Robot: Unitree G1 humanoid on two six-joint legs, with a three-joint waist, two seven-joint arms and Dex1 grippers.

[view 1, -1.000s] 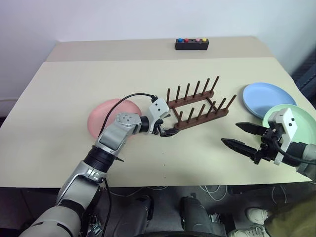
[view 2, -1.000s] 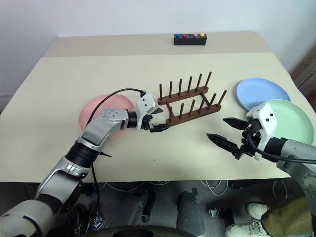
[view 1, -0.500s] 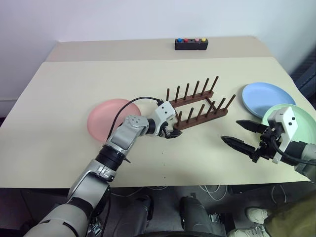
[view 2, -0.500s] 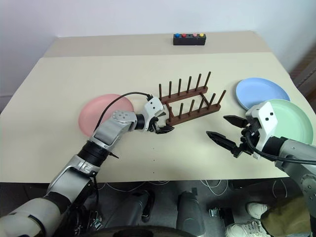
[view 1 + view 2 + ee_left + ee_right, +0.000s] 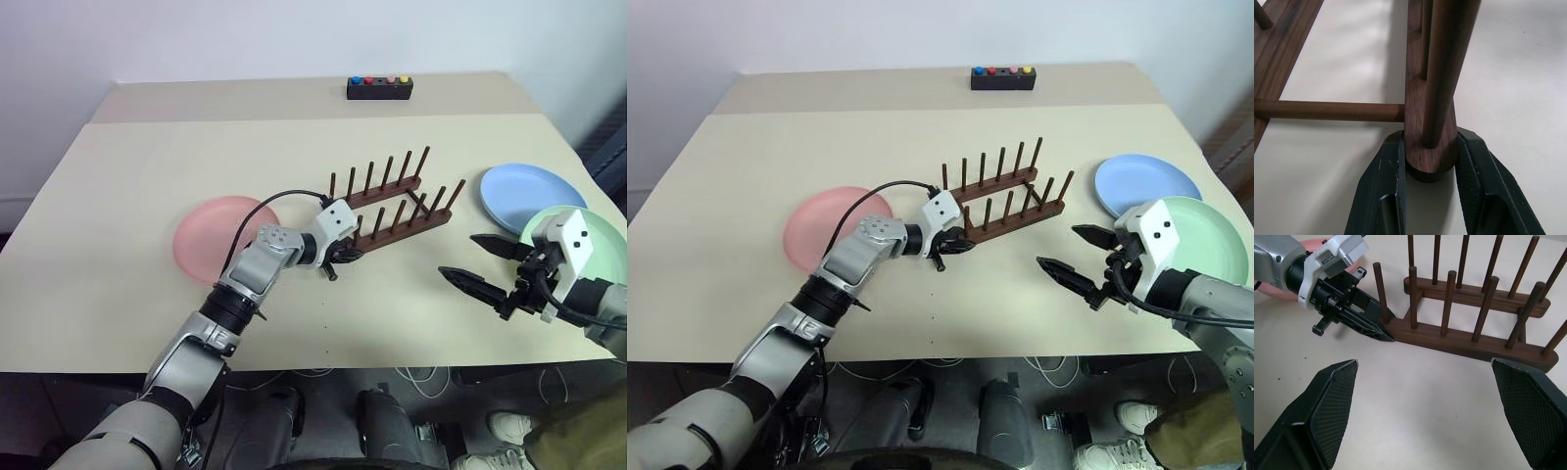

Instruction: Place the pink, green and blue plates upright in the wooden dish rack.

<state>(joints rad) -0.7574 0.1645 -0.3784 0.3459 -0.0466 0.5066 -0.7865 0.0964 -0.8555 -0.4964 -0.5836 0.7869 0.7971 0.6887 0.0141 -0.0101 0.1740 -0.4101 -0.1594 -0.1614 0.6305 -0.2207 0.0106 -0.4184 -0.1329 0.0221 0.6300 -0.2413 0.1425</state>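
Left gripper (image 5: 1431, 169) fingers clamped on near rail end of wooden dish rack (image 5: 392, 209), mid-table. Rack looks rigid, light, likely to slide; grip low on rail, not thin pegs. Right gripper (image 5: 480, 263) fingers wide apart, empty. Pink plate (image 5: 208, 237) left of rack; green plate (image 5: 1205, 227) and blue plate (image 5: 529, 190) right, flat; rims probably best hold.

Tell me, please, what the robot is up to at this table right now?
The left gripper has closed on the end of the near rail of the wooden dish rack, apparently to steady or reposition it. The right gripper hangs open off to the side, holding nothing. None of the plates is in the rack yet: the pink plate lies flat beside the left arm, while the blue plate and green plate lie flat near the right arm.
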